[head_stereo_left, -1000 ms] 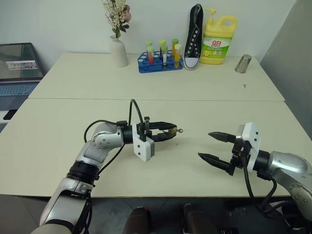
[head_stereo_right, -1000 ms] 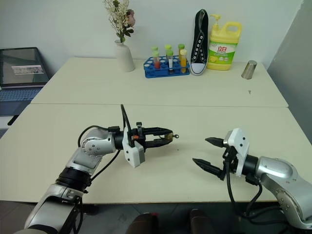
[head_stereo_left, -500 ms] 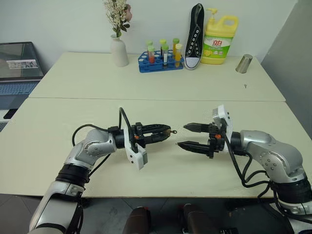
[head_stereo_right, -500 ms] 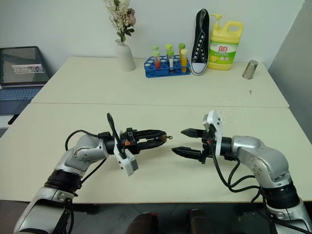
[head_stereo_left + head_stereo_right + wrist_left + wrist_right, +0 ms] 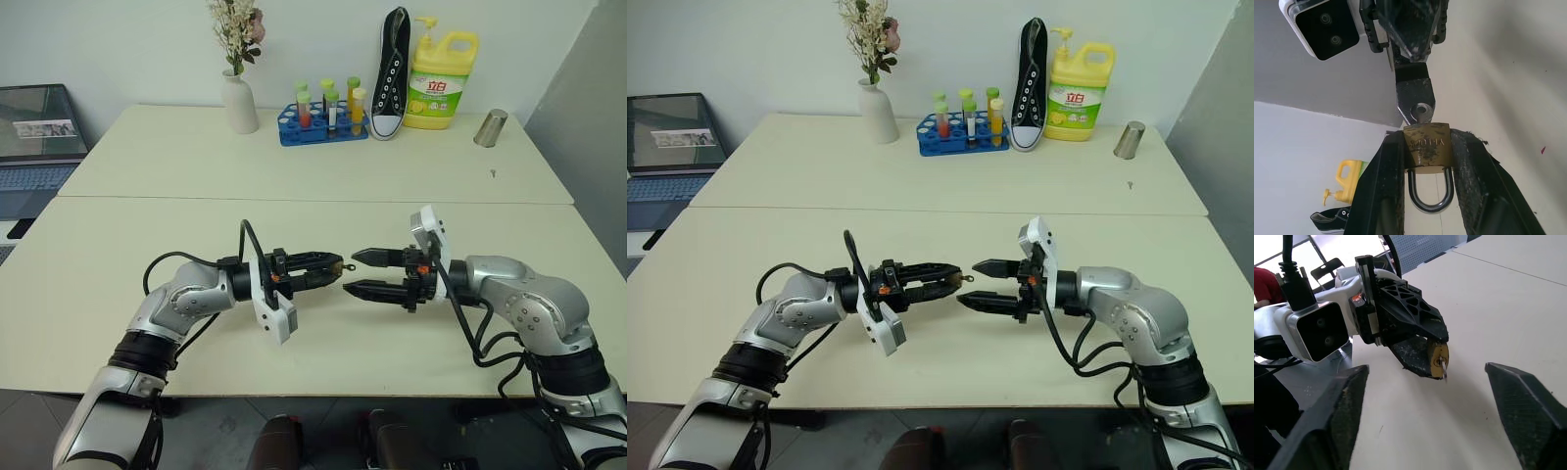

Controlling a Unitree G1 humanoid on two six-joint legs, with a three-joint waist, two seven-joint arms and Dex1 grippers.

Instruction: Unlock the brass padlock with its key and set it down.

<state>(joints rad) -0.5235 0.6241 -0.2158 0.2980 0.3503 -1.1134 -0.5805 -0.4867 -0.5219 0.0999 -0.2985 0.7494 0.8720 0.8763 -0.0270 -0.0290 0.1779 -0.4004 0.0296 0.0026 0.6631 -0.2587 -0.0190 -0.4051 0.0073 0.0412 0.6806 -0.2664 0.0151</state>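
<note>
1. I see my left gripper (image 5: 333, 267) clenched on the padlock (image 5: 1427, 148), holding it above the near table (image 5: 118, 264), roughly at the centre of the scene.
2. In the left wrist view the brass body sits pinched between the two fingers (image 5: 1382, 181), with the shackle (image 5: 1430, 192) pointing back toward the wrist.
3. A key (image 5: 1416, 100) sticks out of the padlock's far end, toward my right gripper (image 5: 351, 273).
4. My right gripper faces the left one, tips just beside the key, its fingers spread apart and holding nothing.
5. In the right wrist view the padlock and key show between that gripper's two fingers (image 5: 1525, 406), apart from both.
6. On the far table (image 5: 147, 137) stand a vase (image 5: 237, 101), a tube rack (image 5: 321, 122), a shoe (image 5: 390, 73), a yellow bottle (image 5: 440, 81) and a metal cup (image 5: 488, 127).
</note>
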